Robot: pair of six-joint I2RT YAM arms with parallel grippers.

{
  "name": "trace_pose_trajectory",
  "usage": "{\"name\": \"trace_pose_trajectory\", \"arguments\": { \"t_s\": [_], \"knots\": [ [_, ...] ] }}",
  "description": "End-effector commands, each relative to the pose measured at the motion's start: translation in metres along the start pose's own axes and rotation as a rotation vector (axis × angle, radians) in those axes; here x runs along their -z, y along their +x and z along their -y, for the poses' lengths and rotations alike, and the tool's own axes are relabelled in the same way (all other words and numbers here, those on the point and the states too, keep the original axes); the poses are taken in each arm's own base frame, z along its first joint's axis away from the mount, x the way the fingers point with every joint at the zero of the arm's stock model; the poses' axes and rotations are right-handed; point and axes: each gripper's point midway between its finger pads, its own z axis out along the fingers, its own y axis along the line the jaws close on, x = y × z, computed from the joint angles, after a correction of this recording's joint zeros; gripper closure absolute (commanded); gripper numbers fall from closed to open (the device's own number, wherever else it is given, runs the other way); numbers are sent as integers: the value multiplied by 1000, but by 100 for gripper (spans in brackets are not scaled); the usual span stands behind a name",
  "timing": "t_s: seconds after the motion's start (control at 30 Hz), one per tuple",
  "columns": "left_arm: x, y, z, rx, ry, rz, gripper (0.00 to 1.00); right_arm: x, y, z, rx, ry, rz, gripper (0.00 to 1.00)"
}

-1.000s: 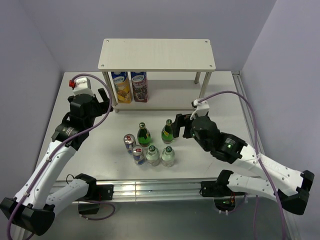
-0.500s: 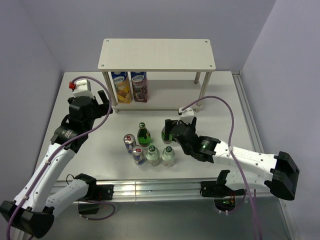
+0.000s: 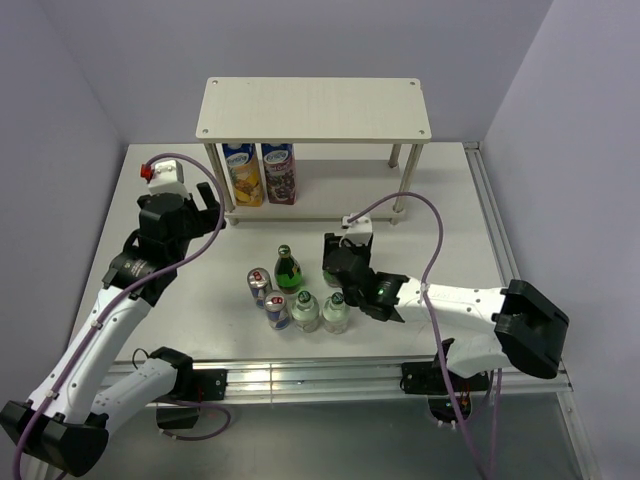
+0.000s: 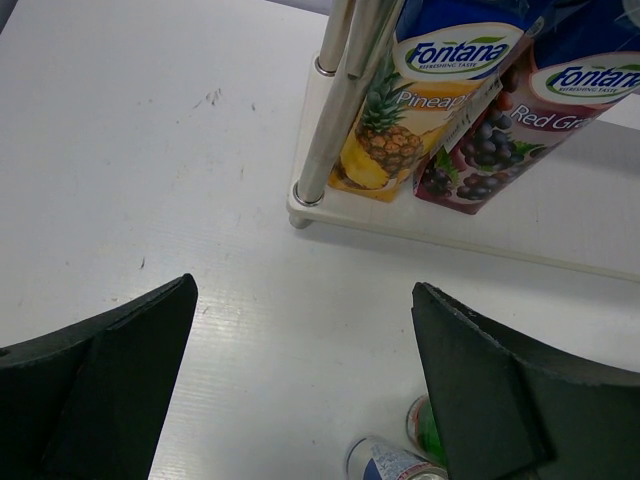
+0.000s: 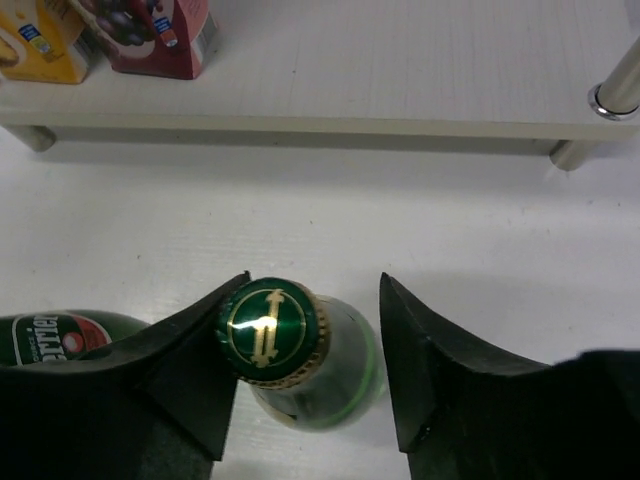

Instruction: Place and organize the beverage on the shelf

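From my station I see the white surface (image 3: 450,215) with the shelf (image 3: 315,108) standing at its far side. Only two juice cartons (image 3: 261,174) sit on the shelf, at the left end of the lower board. None of the six drinks is on either board yet, so I judge the job barely begun: all six still have to be lifted and lined up. They stand clustered on the surface in front of the shelf. One green bottle (image 3: 288,270) is at the back of the group, with a second green bottle (image 5: 335,385) beside it under my right arm. The two clear bottles (image 3: 320,312) stand nearest the arm bases, and the two cans (image 3: 268,298) are on the left. The right tool (image 5: 312,350) straddles the neck of that second green bottle. Its jaws are apart: one finger sits against the gold-marked cap (image 5: 268,332), while the other shows a gap, so it is not clamped. This looks like the first pick. The left tool (image 4: 305,390) hangs spread wide and empty over bare surface near the shelf's left front leg (image 4: 322,130).
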Motion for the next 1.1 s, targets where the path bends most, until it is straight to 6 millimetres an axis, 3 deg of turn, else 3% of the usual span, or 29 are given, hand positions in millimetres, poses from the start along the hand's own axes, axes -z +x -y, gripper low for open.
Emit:
{"name": "trace_pose_trajectory", "arguments": {
  "t_s": [0.0, 0.03, 0.07, 0.1, 0.2, 0.4, 0.63, 0.9, 0.93, 1.07],
  "knots": [
    [2, -5, 5, -5, 29, 22, 5, -7, -22, -2, -62, 50, 90, 41],
    [1, -5, 5, -6, 30, 20, 5, -9, -19, -4, -53, 54, 83, 50],
    [1, -5, 5, -7, 33, 20, 5, -11, -18, -4, -49, 62, 81, 65],
    [1, -4, 6, -6, 34, 19, 5, -12, -17, -1, -44, 81, 78, 87],
    [0, -3, 6, -7, 36, 15, 5, -14, -15, -1, -26, 108, 65, 99],
    [0, -3, 6, -8, 35, 14, 6, -8, -39, 3, -23, 131, 96, 100],
    [-1, -1, 6, -9, 34, 10, 6, -7, -100, 23, -73, 186, 186, 100],
    [-1, 0, 6, -10, 34, 6, 6, -32, -167, 65, -155, 248, 274, 100],
    [-2, 0, 6, -11, 35, 4, 6, -39, -171, 76, -161, 276, 278, 100],
    [-2, 1, 7, -10, 40, 3, 6, -57, -190, 90, -178, 296, 294, 100]
  ]
}}
